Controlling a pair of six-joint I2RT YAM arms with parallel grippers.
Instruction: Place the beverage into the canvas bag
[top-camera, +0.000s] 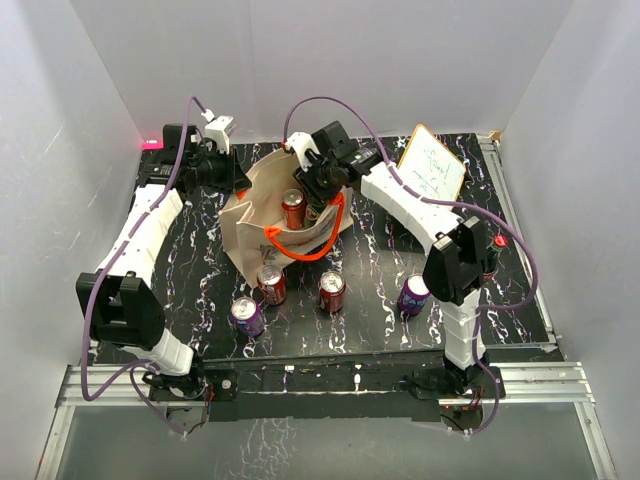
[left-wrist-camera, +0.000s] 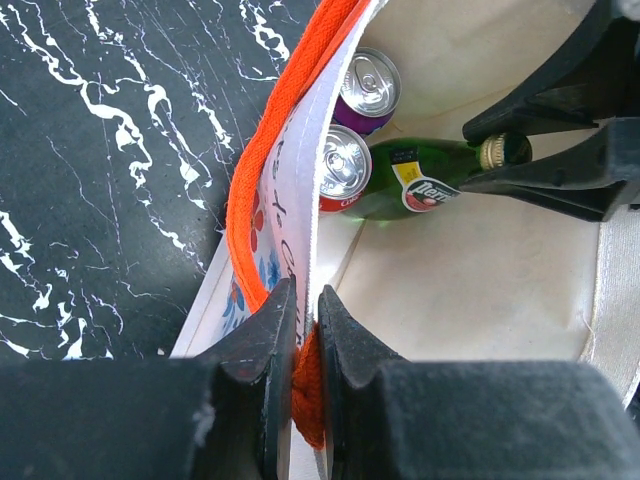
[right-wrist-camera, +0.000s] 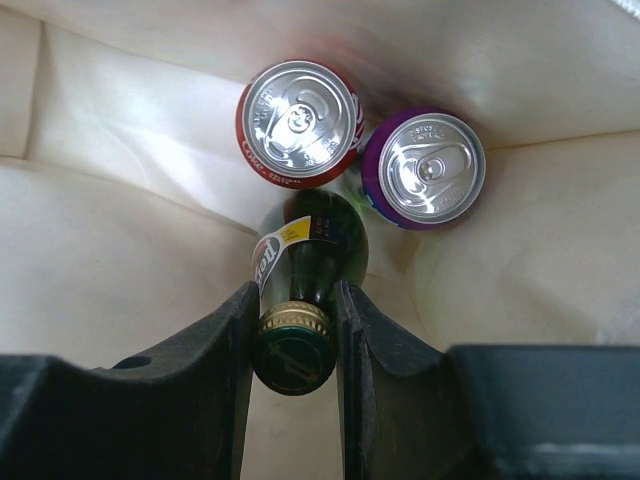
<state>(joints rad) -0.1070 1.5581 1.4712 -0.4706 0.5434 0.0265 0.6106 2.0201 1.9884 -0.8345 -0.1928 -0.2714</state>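
Right end effector around cap-up green bottle

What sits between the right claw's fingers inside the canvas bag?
The capped neck of the green bottle, clamped by the right claw; seen in the right wrist view.

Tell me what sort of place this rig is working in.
Most likely a lab test booth, not a home or shop: plain white walls box in a black marbled tabletop, an aluminium rail frame edges it, and a handwritten white board is propped at the back.
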